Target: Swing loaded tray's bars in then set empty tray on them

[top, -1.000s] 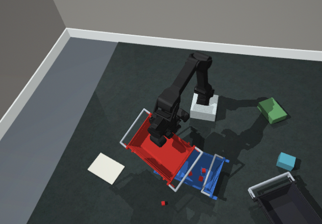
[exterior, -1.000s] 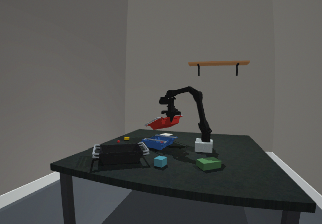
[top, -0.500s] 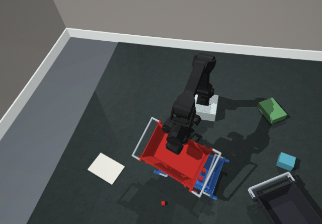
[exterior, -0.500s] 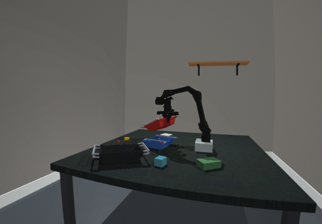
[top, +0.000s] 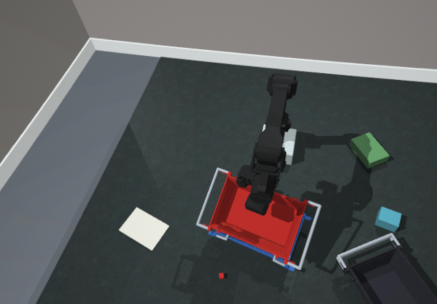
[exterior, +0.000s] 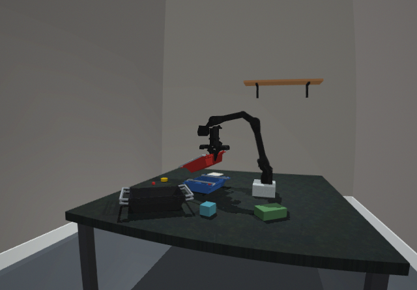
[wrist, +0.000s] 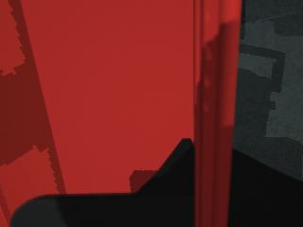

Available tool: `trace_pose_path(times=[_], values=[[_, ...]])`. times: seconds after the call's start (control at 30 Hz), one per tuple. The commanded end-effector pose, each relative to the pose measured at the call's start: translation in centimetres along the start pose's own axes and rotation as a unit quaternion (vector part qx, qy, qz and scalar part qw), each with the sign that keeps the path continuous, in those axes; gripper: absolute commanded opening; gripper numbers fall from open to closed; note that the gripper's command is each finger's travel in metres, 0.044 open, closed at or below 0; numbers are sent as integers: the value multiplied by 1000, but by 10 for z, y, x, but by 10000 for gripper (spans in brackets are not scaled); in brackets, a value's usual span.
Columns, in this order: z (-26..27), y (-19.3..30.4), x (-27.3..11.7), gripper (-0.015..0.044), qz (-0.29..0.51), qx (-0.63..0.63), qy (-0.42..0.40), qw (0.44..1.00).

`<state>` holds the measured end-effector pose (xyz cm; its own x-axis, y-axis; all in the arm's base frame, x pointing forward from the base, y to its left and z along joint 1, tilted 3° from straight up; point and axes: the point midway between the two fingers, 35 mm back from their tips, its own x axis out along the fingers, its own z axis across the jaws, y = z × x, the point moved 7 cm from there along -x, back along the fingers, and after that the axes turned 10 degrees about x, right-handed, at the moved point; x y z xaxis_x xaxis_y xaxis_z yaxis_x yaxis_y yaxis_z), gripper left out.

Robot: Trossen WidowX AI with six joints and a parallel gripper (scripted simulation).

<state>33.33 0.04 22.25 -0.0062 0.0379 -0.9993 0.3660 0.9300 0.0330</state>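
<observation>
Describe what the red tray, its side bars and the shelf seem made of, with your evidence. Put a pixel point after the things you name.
Red tray (top: 257, 221) (exterior: 202, 163) (wrist: 118, 95): probably smooth plastic; thin, evenly coloured walls.
Bars (top: 207, 196): perhaps metal; slim, pale grey.
Shelf (exterior: 283, 82): possibly wood; flat orange-brown board.

The red tray (top: 261, 219) (exterior: 202, 163) (wrist: 118, 95), 1 pale bar sticking out at each of its 2 ends, covers most of the blue tray (top: 254, 248) (exterior: 202, 188), and the black arm (top: 270, 149) (exterior: 259, 139) reaches over its upper edge. Left of the red tray lies 1 white card (top: 143, 228) (exterior: 215, 174); below it, 1 small red block (top: 221, 275) (exterior: 153, 183). To its right are 1 green block (top: 369, 150) (exterior: 270, 212), 1 light-blue block (top: 388, 218) (exterior: 207, 208) and 1 black tray (top: 416, 272) (exterior: 154, 203).
</observation>
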Motion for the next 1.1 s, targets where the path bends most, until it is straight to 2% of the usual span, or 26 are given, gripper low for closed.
trace_pose_path(times=[0.0, 1.07], values=[[0, 1, -2, 0, 2, 2, -5, 1000], [-1, 1, -2, 0, 2, 2, -5, 1000]])
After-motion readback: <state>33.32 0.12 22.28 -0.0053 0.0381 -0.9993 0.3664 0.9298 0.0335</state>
